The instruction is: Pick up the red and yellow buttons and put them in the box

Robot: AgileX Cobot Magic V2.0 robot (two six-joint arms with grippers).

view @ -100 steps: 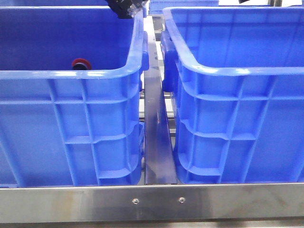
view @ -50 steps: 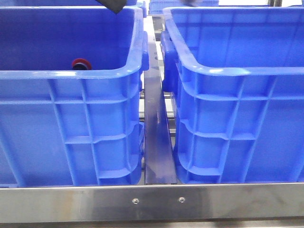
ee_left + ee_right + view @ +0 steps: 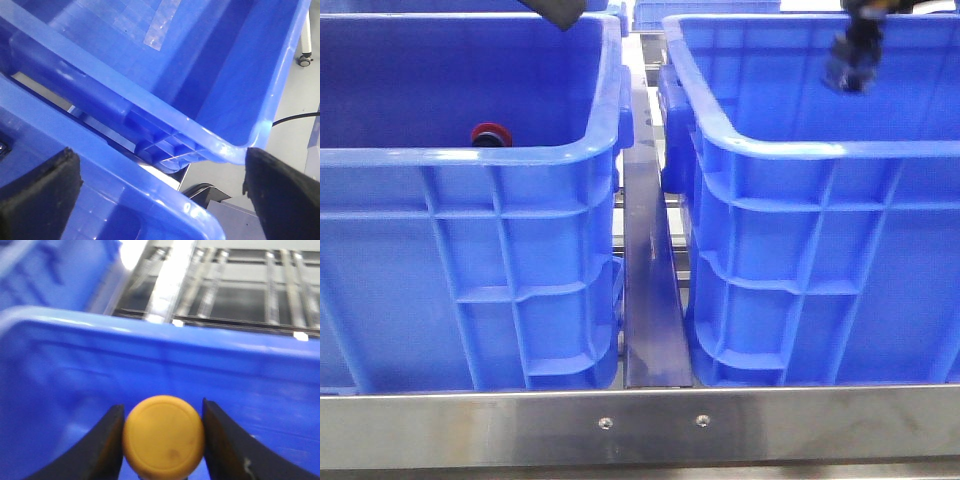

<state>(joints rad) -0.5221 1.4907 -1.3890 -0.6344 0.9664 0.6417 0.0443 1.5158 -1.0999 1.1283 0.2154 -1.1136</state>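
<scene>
Yellow button (image 3: 163, 436) sits clamped in the right pincer (image 3: 162, 440), seemingly above the box (image 3: 800, 150).

You've got a steel front rail (image 3: 640, 425) with two screws (image 3: 605, 423), a metal divider strip (image 3: 650, 300) between crates, and a caster wheel (image 3: 306, 59) on the floor.

The front view faces forward, low and close to two blue crates (image 3: 520, 250); both wrist views look closely at crate rims (image 3: 220, 147).
</scene>
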